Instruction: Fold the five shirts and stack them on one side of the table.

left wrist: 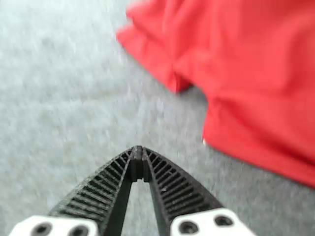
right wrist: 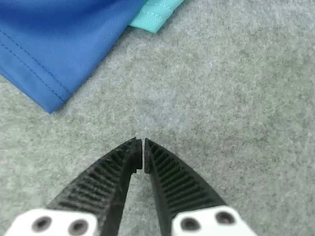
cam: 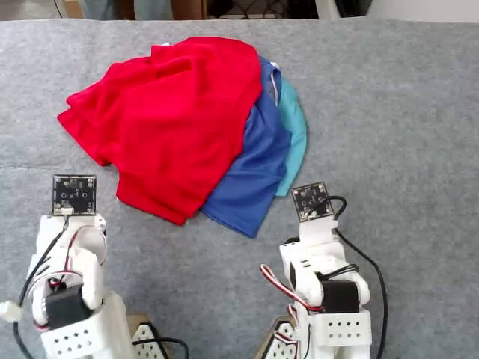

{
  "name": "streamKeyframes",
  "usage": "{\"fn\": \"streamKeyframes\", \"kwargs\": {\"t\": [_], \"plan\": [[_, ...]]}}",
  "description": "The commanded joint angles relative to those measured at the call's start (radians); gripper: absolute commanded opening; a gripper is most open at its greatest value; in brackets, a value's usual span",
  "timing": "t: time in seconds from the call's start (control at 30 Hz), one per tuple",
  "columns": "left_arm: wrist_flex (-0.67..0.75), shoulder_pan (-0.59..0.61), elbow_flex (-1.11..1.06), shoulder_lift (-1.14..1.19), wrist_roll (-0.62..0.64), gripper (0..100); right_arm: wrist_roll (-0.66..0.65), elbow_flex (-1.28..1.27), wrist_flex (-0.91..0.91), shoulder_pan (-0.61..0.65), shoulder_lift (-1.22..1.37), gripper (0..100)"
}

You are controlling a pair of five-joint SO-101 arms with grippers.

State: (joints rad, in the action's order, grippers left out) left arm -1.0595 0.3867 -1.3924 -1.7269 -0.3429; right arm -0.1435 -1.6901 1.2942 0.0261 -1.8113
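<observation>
The shirts are lying in one loose, unfolded pile on the far half of the grey table (cam: 404,112). The red shirt (cam: 176,120) is lying on top, overlapping the blue shirt (cam: 254,168), which is overlapping the teal shirt (cam: 294,131). The left gripper (left wrist: 137,156) is pointing at bare table near the red shirt's hem, jaws meeting at the tips, gripping nothing. The right gripper (right wrist: 142,150) is pointing at bare table near the blue shirt's corner, jaws almost touching, gripping nothing
</observation>
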Motion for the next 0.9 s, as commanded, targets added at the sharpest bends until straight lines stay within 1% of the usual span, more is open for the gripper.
{"fn": "streamKeyframes", "kwargs": {"t": [0.0, 0.13, 0.27, 0.3, 0.37, 0.47, 0.53, 0.67, 0.77, 0.83, 0.87], "plan": [[-0.002, -0.019, 0.223, 0.17, 0.035, 3, 0.009, 0.005, 0.005, 0.006, -0.071, 1.8], [-0.074, -0.028, 0.463, 0.509, 0.14, 3, 0.009, 0.005, 0.005, 0.006, -0.071, 1.8], [-0.087, -0.108, 0.67, 0.852, 0.204, 3, 0.009, 0.005, 0.005, 0.006, -0.071, 1.8], [-0.086, -0.131, 0.72, 0.934, 0.222, 5, 0.009, 0.005, 0.005, 0.006, -0.071, 1.8], [-0.087, -0.165, 0.803, 1.079, 0.285, 13, 0.009, 0.005, 0.005, 0.006, -0.071, 1.8], [-0.089, -0.194, 0.885, 1.264, 0.454, 28, 0.009, 0.005, 0.005, 0.006, -0.071, 1.8], [-0.089, -0.203, 0.924, 1.366, 0.52, 32, 0.009, 0.005, 0.005, 0.006, -0.071, 1.8], [-0.081, -0.255, 0.986, 1.55, 0.532, 31, 0.009, 0.005, 0.005, 0.006, -0.071, 1.8], [-0.06, -0.289, 1.017, 1.677, 0.534, 29, 0.009, 0.005, 0.005, 0.006, -0.071, 1.8], [-0.026, -0.286, 1.035, 1.758, 0.534, 24, 0.009, 0.005, 0.005, 0.006, -0.071, 1.8], [-0.009, -0.282, 1.049, 1.795, 0.534, 20, 0.009, 0.005, 0.005, 0.006, -0.071, 1.8]]}}
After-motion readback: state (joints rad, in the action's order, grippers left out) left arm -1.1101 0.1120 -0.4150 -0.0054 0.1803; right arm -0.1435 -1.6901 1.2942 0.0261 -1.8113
